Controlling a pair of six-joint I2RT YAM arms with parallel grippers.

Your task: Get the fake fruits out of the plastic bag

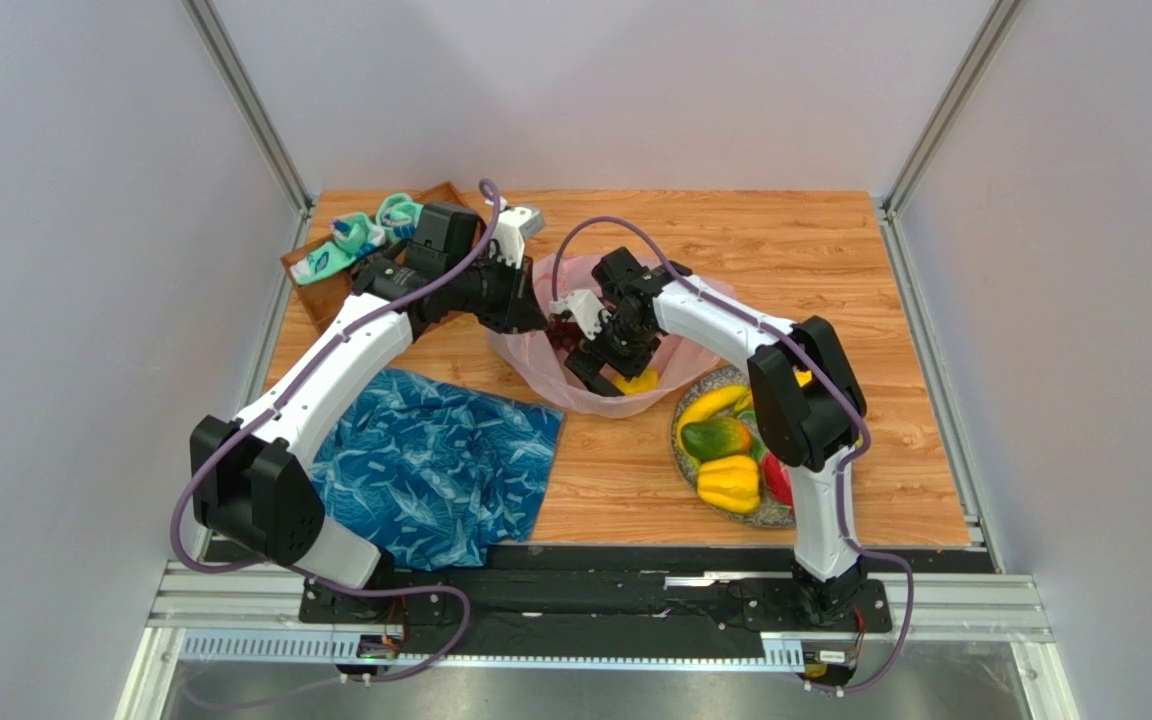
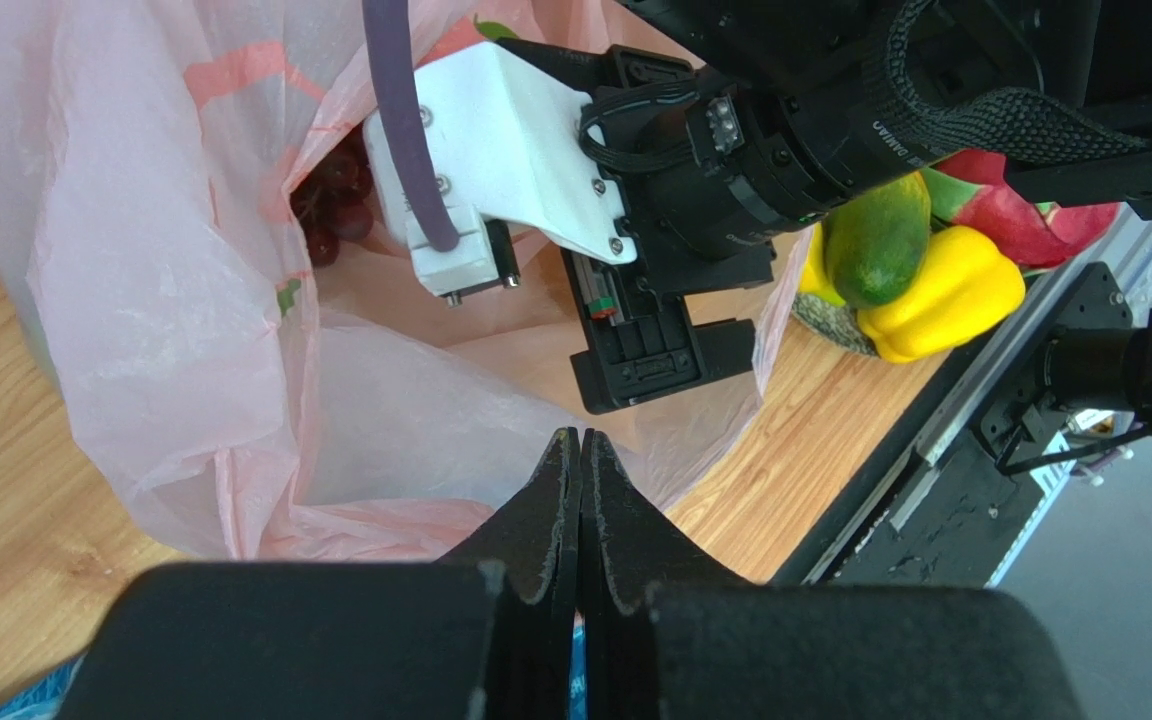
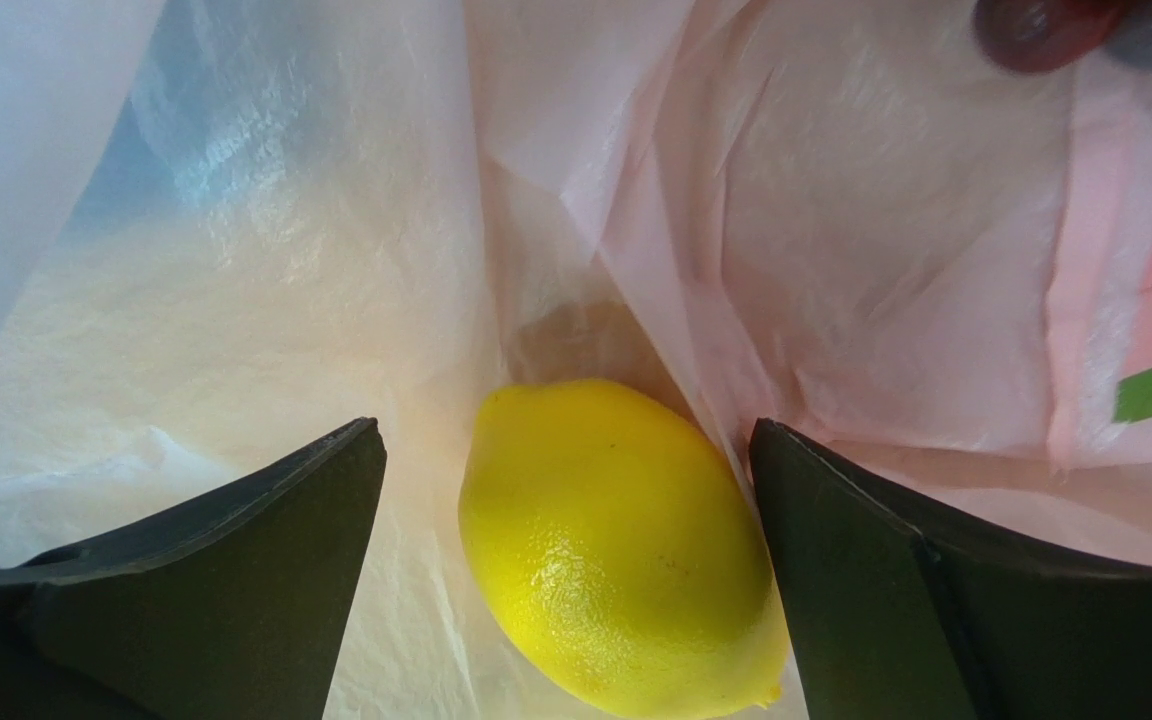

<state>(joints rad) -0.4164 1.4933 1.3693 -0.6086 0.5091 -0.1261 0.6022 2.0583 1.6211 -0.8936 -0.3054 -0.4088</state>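
The pale-pink plastic bag (image 1: 597, 393) lies open mid-table. My left gripper (image 2: 579, 447) is shut above the bag; in the top view it (image 1: 534, 312) sits at the bag's left edge. My right gripper (image 3: 564, 435) is open and reaches down inside the bag (image 1: 606, 360), its fingers on either side of a yellow lemon (image 3: 615, 552) without touching it. Dark purple grapes (image 2: 330, 203) lie deeper in the bag. A yellow pepper (image 1: 729, 483), a green fruit (image 1: 714, 438), a yellow banana (image 1: 713, 402) and a magenta dragon fruit (image 2: 1021, 222) lie outside, on a plate.
The plate (image 1: 683, 458) stands right of the bag, beside my right arm. A blue leaf-patterned cloth (image 1: 432, 465) lies at the front left. A wooden tray (image 1: 312, 285) with teal items stands at the back left corner.
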